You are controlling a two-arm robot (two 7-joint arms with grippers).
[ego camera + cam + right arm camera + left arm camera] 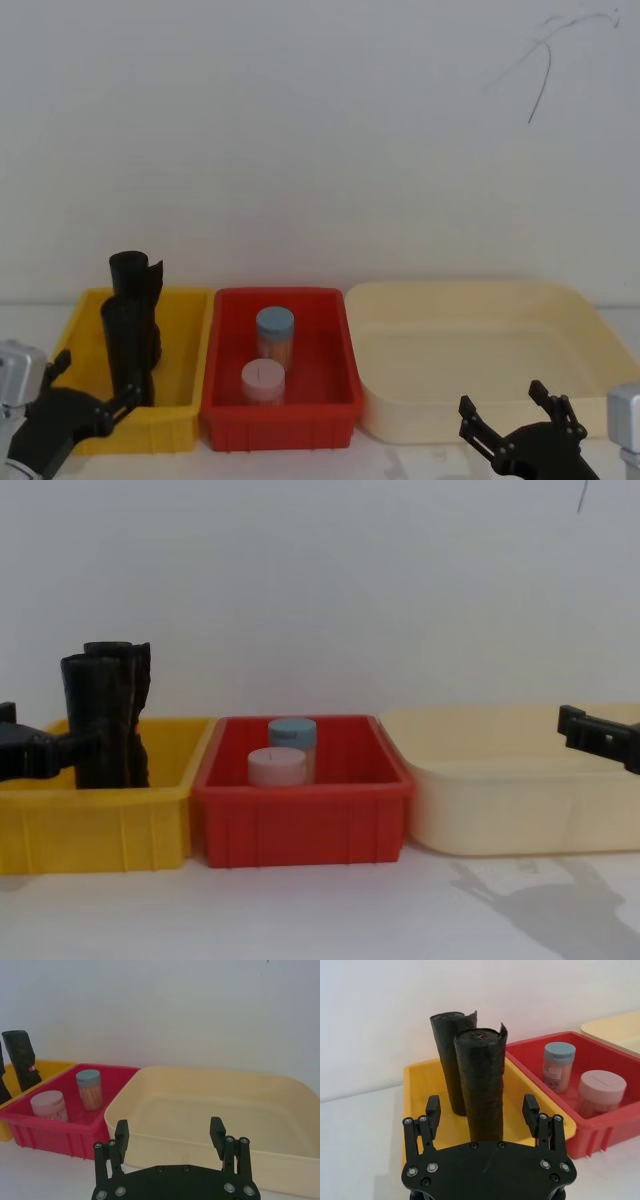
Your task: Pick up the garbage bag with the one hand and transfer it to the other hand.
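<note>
No step is complete. The bag point(127, 340) stands upright in the yellow bin point(185, 360) at the tabletop's left. We see the left gripper point(481, 1105) aligned with it, fingers spread. The right gripper point(169, 1127) hovers front right, fingers spread. Grasp, lift and handover are all still to do.

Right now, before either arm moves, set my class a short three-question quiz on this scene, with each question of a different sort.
1. True or false: the left gripper, by the yellow bin, and the right gripper, before the cream tub, both have open fingers.
2. How many jars stand in the red bin?
3. The flat-topped garbage bag stands upright in: A. the red bin; B. the yellow bin; C. the cream tub.

Key: 1 true; 2 two; 3 B.
</note>
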